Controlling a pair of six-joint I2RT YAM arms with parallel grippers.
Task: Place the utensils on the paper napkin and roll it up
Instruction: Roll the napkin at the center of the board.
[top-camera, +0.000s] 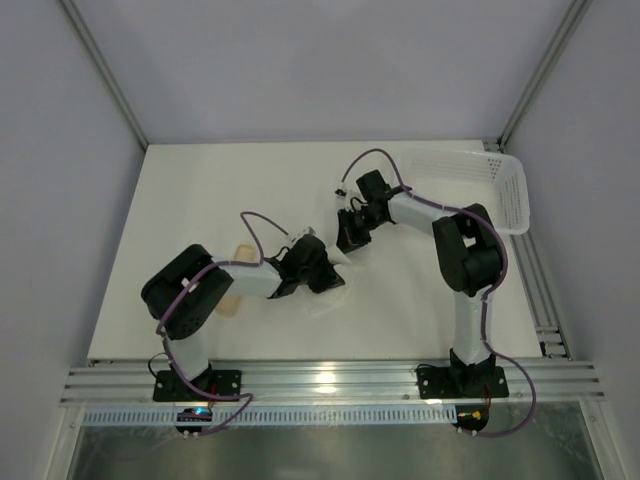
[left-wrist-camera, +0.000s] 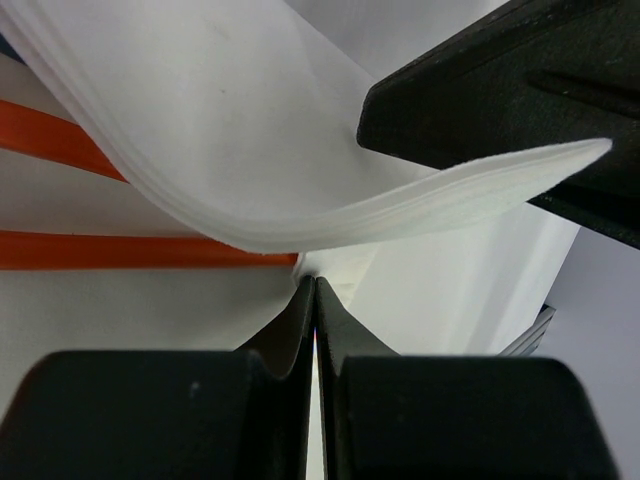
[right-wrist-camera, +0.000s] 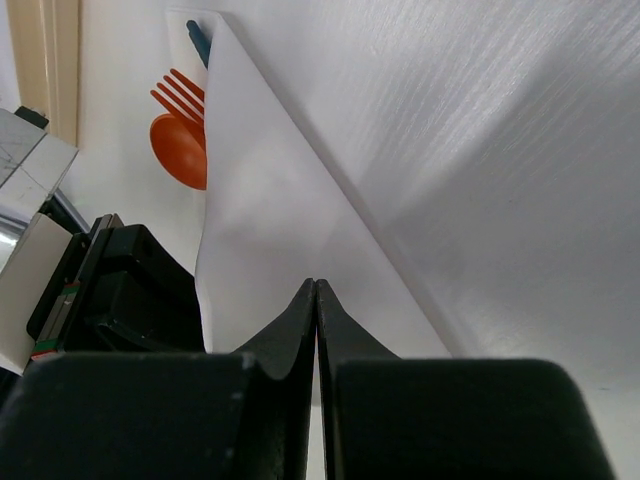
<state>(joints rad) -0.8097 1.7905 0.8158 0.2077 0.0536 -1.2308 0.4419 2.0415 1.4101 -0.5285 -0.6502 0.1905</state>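
Table (top-camera: 220, 190): white, with both arms reaching to its centre.

Basket (top-camera: 516, 195): white, perforated, at the upper right of the top view, well apart from both grippers. The utensils lie outside it.

Napkin (right-wrist-camera: 270, 230): white and layered, at mid-table between the two grippers. One flap is lifted and curls over the utensils.

Spoon (right-wrist-camera: 182, 155): orange, with a round bowl that shows at the upper left of the right wrist view, beside the flap's edge.

Fork (right-wrist-camera: 178, 95): orange, its tines just above the spoon bowl. In the left wrist view, two orange handles run under the raised flap at the left.

Dark stick (right-wrist-camera: 198, 38): only its tip shows past the napkin's top corner.

Beige piece (top-camera: 241, 254): left of centre, by the left arm.

Right gripper (right-wrist-camera: 316, 288): jaws together, clamped on the napkin's raised edge.

Left gripper (left-wrist-camera: 315, 285): jaws together, with the tips at the paper beneath the flap. Whether they pinch a layer cannot be told.
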